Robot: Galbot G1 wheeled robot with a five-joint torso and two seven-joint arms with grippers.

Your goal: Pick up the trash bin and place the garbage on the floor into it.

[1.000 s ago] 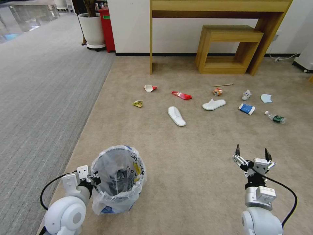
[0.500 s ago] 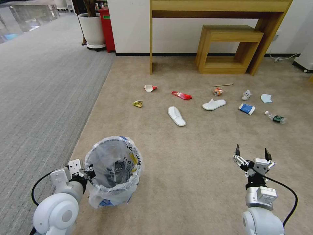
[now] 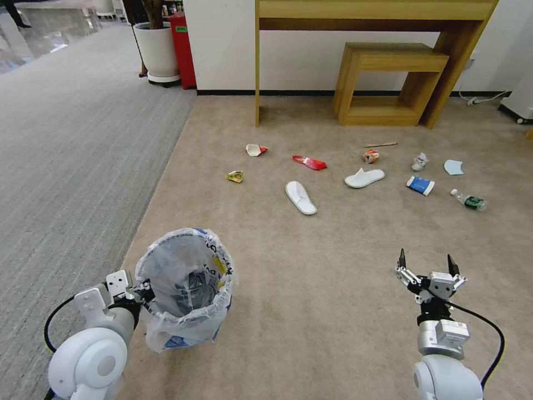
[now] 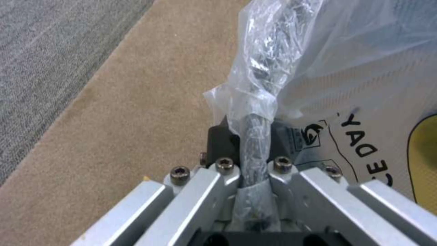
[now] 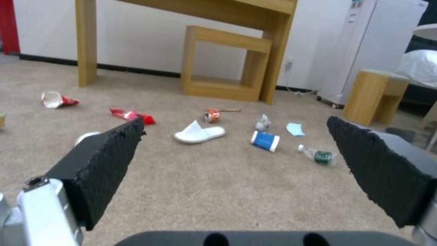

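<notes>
A beige short-pile carpet [image 3: 333, 311] covers the floor, bordered on the left by a grey ribbed carpet [image 3: 66, 166]. On the beige carpet are scattered two white flat slippers [image 3: 300, 197] [image 3: 364, 178], a crumpled white and red paper cup [image 3: 255, 149], a red flattened wrapper [image 3: 309, 162], a small yellow wrapper [image 3: 235, 176], a crushed orange can [image 3: 370, 156], a thin wooden stick [image 3: 380, 144], a crumpled white paper cup [image 3: 419, 161], a blue and white cup [image 3: 420, 185], a pale blue paper scrap [image 3: 453, 167] and a clear plastic bottle [image 3: 469, 200]. A light wooden table [image 3: 377, 22] and a wooden open-sided stool [image 3: 388, 83] stand on it by the wall.
</notes>
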